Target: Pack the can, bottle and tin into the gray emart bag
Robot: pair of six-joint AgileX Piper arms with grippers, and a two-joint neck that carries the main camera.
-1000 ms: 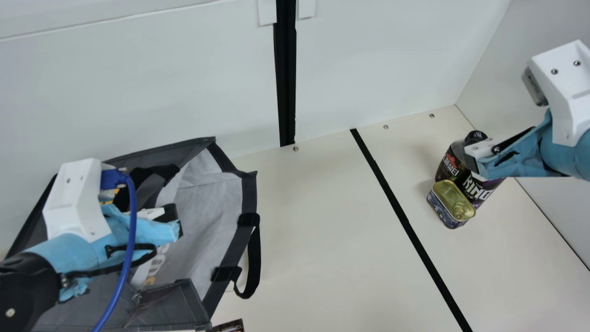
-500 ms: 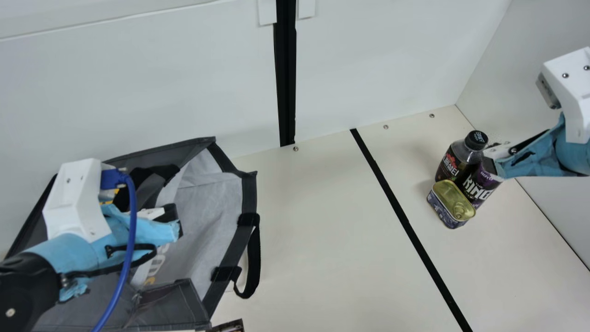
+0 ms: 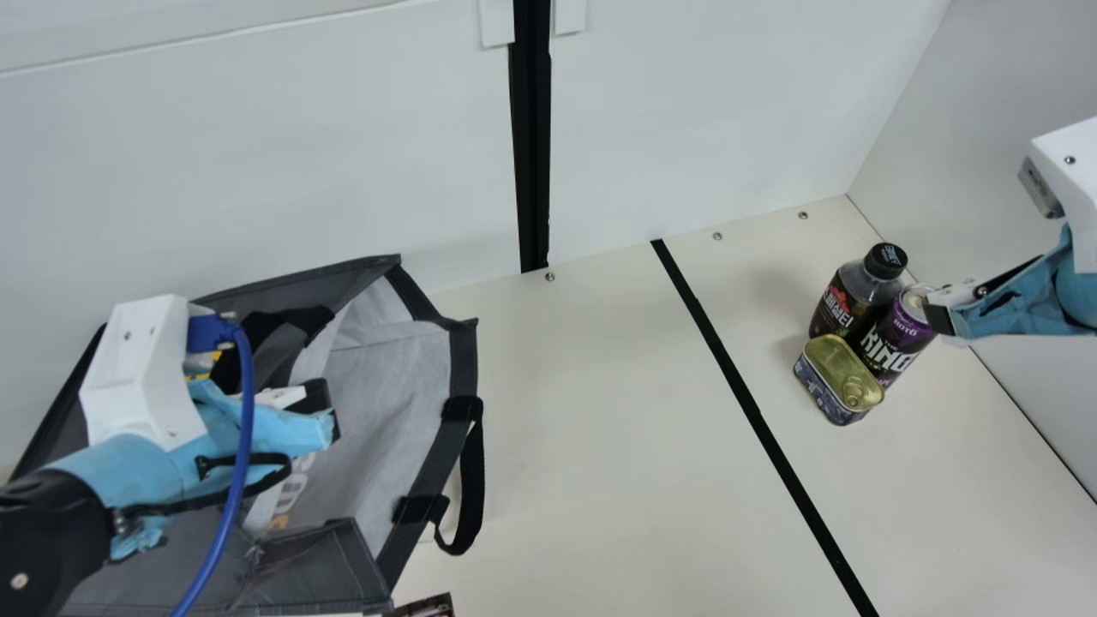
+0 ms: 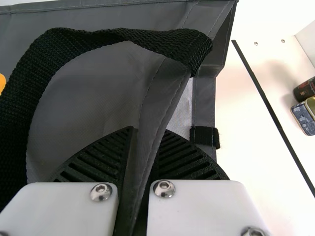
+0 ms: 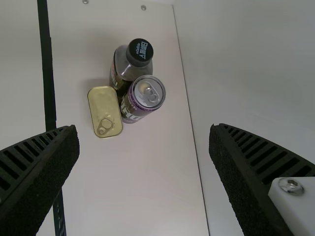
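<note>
You've got an upright black-capped bottle (image 3: 844, 310) and purple-black can (image 3: 896, 341), side by side, main view right, both unopened. Gold-topped rectangular tin (image 3: 836, 370) sits flat just beside them, ring side up. Your gray emart bag (image 3: 386, 394), main view left: mouth open, pale inside, black-handled.

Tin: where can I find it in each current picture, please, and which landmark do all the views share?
Main view: right of centre, the tin sits before the bottle and the can.
Left wrist view: partly cut off by the picture's edge, beside the bottle, across the black line from the bag.
Right wrist view: between the black line and the can.
Shared landmark: the black line.
</note>
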